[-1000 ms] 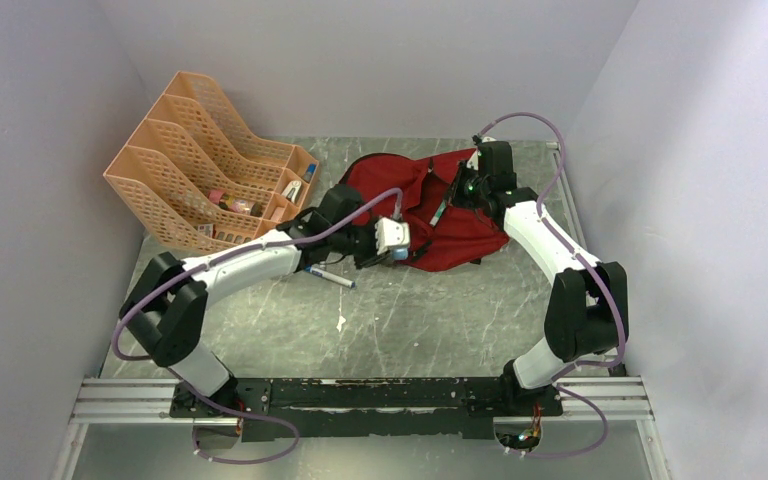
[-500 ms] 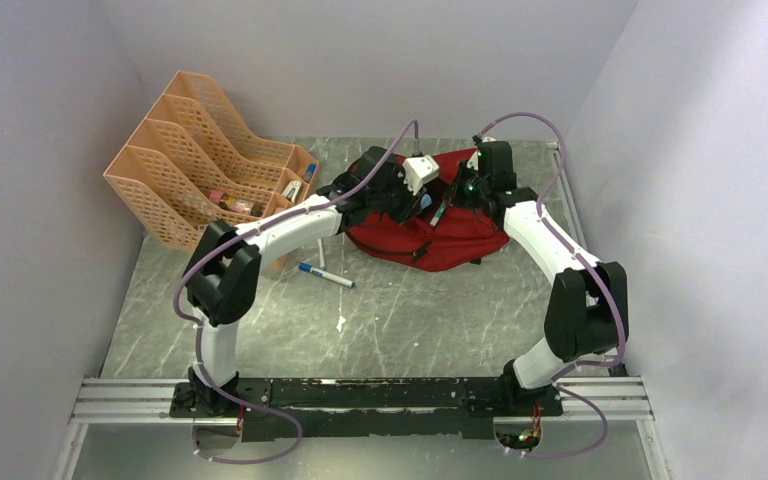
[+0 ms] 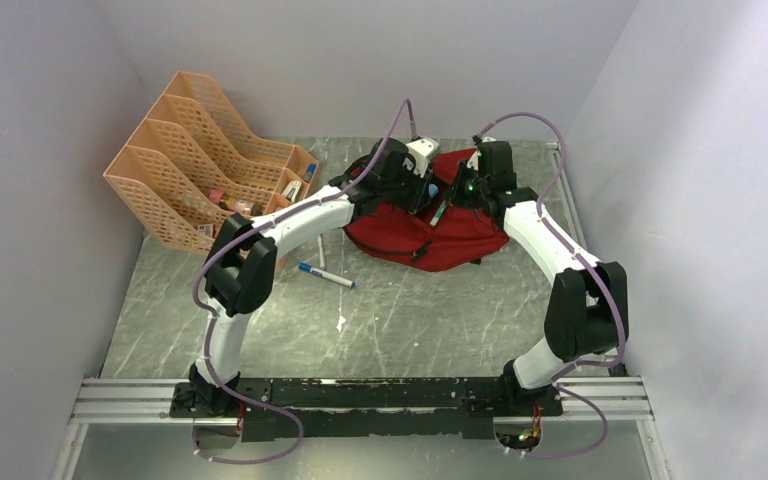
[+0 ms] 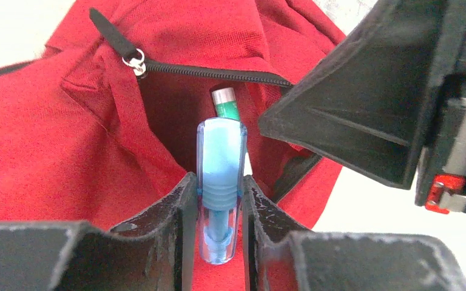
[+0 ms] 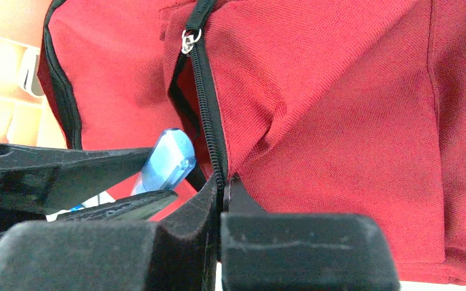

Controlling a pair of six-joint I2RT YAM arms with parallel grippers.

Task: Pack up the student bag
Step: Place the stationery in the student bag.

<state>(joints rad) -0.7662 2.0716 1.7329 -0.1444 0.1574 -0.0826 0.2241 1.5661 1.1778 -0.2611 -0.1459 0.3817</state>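
Top external view: the student bag lies slumped, dark red, at the far side of the table, and both arms reach in over its top. The left gripper comes at the bag from its left and the right gripper from its right. The two tools sit close together above the same spot.

On the left wrist view, a pocket of the bag gapes open, its black zipper running along the far lip and the silver zipper pull at the bag's upper left. The left gripper is pinching a translucent blue glue stick between its fingers, the glue stick's end pointing straight into that opening. Just beyond it, inside the bag, a green stick with a silver end shows against the dark interior.

Over to the right wrist view: the right gripper has its fingers pressed together on the bag's zipper edge, holding the lip of the pocket up. The blue glue stick shows just left of that pinched edge, at the mouth of the bag.

Out from the bag, an orange file organiser stands to its left. A marker lies on the table in front of the bag's left corner, apart from it.
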